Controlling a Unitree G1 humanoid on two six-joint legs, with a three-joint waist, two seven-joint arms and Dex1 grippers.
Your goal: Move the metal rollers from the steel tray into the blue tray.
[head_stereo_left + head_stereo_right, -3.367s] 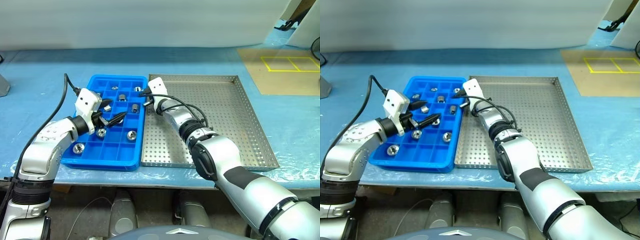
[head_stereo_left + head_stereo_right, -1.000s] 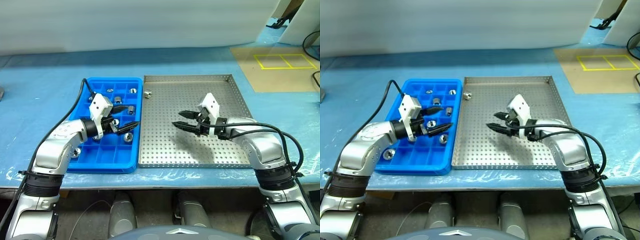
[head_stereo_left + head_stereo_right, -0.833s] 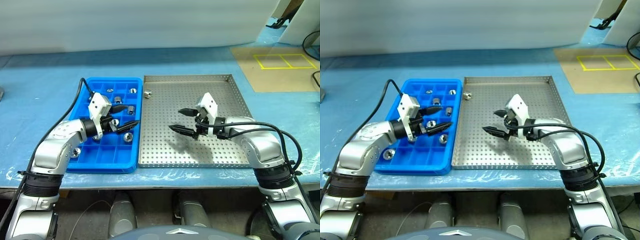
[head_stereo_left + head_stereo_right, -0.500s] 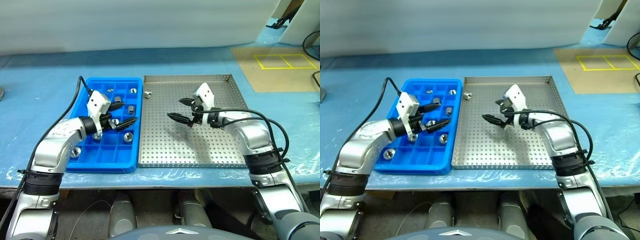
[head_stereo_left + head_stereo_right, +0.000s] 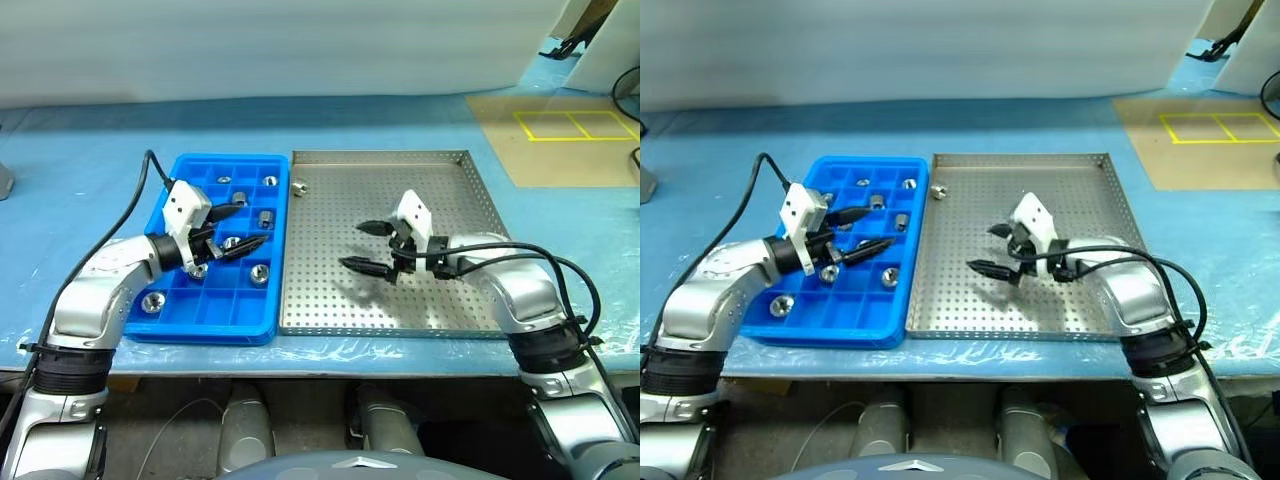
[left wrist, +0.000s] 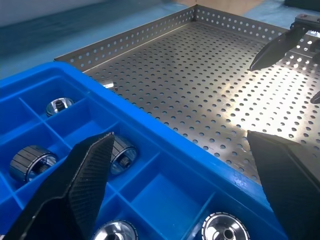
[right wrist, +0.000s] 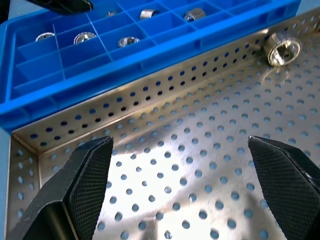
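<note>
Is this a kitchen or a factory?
Probably a factory or workshop bench: metal rollers sorted into a blue tray, beside a perforated steel tray on a blue-covered table.

Blue-covered table point(image 5: 80, 150) with blue tray point(image 5: 160, 325) beside steel tray point(image 5: 470, 200).

The steel tray point(image 5: 470, 215) floor is almost wholly bare — one roller point(image 5: 298, 185) sits in its far corner next to the blue tray point(image 5: 160, 325), just inside the low rim, with open perforated floor all round its other sides. The right gripper point(image 5: 372, 246) hangs over mid-floor, fingers spread wide; nothing stands between it and that roller. Over the blue tray the left gripper point(image 5: 236, 226) hovers, fingers wide apart, above the middle cells. Several cells hold rollers; the nearest row looks mostly free. The two trays' rims lie side by side — the ridge between them.
</note>
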